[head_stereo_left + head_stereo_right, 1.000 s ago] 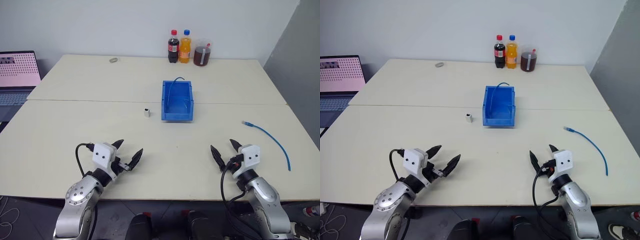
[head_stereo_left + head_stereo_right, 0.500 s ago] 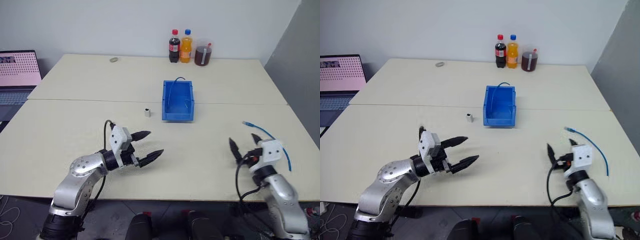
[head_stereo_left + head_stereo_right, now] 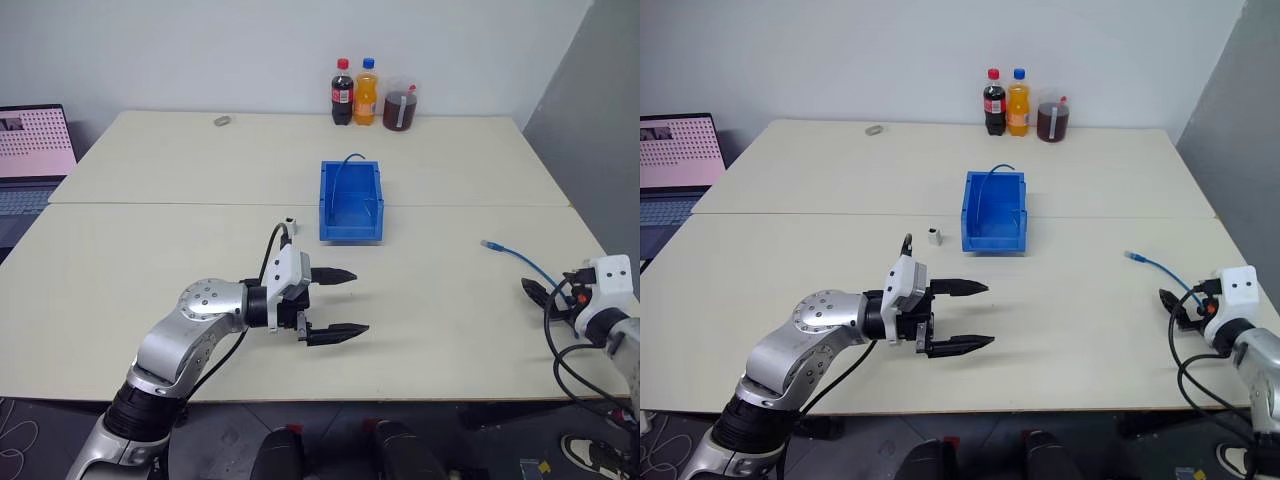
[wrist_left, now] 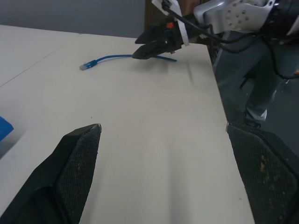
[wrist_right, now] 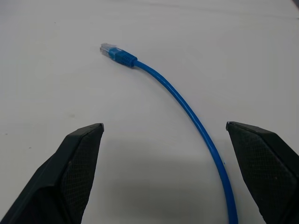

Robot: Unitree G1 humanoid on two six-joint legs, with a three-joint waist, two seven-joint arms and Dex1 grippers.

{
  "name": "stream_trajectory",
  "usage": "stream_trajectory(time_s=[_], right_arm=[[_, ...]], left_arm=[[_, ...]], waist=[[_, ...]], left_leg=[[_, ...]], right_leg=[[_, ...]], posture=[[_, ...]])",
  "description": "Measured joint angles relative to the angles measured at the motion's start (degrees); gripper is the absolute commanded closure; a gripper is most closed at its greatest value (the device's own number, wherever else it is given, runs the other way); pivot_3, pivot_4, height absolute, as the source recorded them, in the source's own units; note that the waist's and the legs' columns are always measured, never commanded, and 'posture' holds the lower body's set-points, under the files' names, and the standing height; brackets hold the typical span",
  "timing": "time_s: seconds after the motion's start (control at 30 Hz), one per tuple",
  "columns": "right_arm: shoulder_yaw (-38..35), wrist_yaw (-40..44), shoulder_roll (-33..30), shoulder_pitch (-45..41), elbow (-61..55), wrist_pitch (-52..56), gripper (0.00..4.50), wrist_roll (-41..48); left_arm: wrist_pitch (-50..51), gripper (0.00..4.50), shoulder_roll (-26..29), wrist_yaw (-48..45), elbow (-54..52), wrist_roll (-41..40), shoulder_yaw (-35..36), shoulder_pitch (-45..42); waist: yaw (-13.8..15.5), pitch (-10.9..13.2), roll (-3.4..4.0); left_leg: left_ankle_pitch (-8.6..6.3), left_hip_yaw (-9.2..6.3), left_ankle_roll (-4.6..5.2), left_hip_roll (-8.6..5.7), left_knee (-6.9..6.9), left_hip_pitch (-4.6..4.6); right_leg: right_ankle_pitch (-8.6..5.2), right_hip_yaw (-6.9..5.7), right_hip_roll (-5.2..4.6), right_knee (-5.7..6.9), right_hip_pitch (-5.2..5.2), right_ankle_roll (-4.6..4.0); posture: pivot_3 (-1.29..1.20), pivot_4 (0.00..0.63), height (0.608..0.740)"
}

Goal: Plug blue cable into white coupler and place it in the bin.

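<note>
Grippers spread wide and empty: the right gripper [image 5: 163,135] poised over the blue cable [image 5: 187,109] near the tabletop's right edge, the left gripper [image 3: 335,302] mid-table, white coupler [image 3: 934,237] beside the bin [image 3: 994,238].

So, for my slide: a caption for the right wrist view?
Open right gripper poised over the blue cable lying on the table.

The bin [image 3: 350,203] sits mid-table [image 3: 150,250], a thin wire [image 3: 345,170] arching inside it, with the white coupler [image 3: 291,222] just to its left. Behind it, at the far edge, stand two bottles [image 3: 354,92] and a jar [image 3: 399,106]. The blue cable [image 3: 518,262] lies well right, before the right hand [image 3: 545,296]. The left hand [image 3: 335,303] hovers in front of the bin.
</note>
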Motion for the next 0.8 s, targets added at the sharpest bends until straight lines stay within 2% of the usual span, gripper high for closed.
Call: stream_trajectory(time_s=[0.23,0.33,0.5,0.53,0.7,0.8], right_arm=[[6.24,7.20,-3.12,-15.28,23.00,-5.18,0.03,-5.45],[8.67,10.28,-4.31,-19.85,31.98,-7.30,0.45,-7.88],[10.85,14.19,-5.71,-24.45,40.16,-11.09,1.52,-10.51],[11.10,14.64,-5.81,-24.69,40.67,-11.48,1.66,-10.60],[12.92,17.81,-6.41,-25.25,43.40,-16.14,2.93,-12.83],[13.55,19.09,-6.44,-25.26,44.16,-18.59,3.49,-13.42]], left_arm=[[-0.10,0.00,-0.97,-0.41,0.67,0.75,-0.84,-1.66],[-0.14,0.00,-0.91,-0.50,0.96,1.16,-0.90,-1.71],[-0.15,0.00,-0.94,-0.52,1.05,1.59,-0.96,-1.84],[-0.15,0.00,-0.94,-0.52,1.05,1.61,-0.96,-1.84],[-0.23,0.00,-0.92,-0.53,1.04,1.77,-0.96,-1.58],[-0.33,0.00,-0.90,-0.55,1.05,1.89,-0.93,-1.56]], waist=[[-0.02,0.02,0.04],[0.03,0.02,0.04],[0.01,0.03,0.03],[0.01,0.03,0.03],[0.10,0.03,0.02],[0.11,0.03,0.02]], left_leg=[[0.00,0.06,0.00,-0.02,-0.01,0.07],[0.00,0.08,0.00,-0.02,-0.01,0.06],[0.00,0.11,0.00,-0.03,0.02,0.11],[0.00,0.11,0.00,-0.03,0.02,0.13],[-0.01,0.03,0.01,-0.02,-0.02,0.67],[-0.01,0.00,0.02,-0.02,-0.02,0.68]], right_leg=[[0.01,0.07,0.00,-0.01,0.03,0.00],[0.03,0.10,0.00,-0.03,0.04,-0.04],[0.02,0.11,-0.04,-0.05,0.13,0.00],[0.02,0.12,-0.04,-0.05,0.15,0.00],[0.00,0.01,-0.06,-0.34,0.83,0.01],[0.02,-0.02,-0.08,-0.45,0.91,0.04]], posture=[[0.00,0.150,0.740],[0.00,0.150,0.740],[0.00,0.150,0.740],[0.00,0.150,0.740],[0.00,0.150,0.740],[0.00,0.150,0.740]])
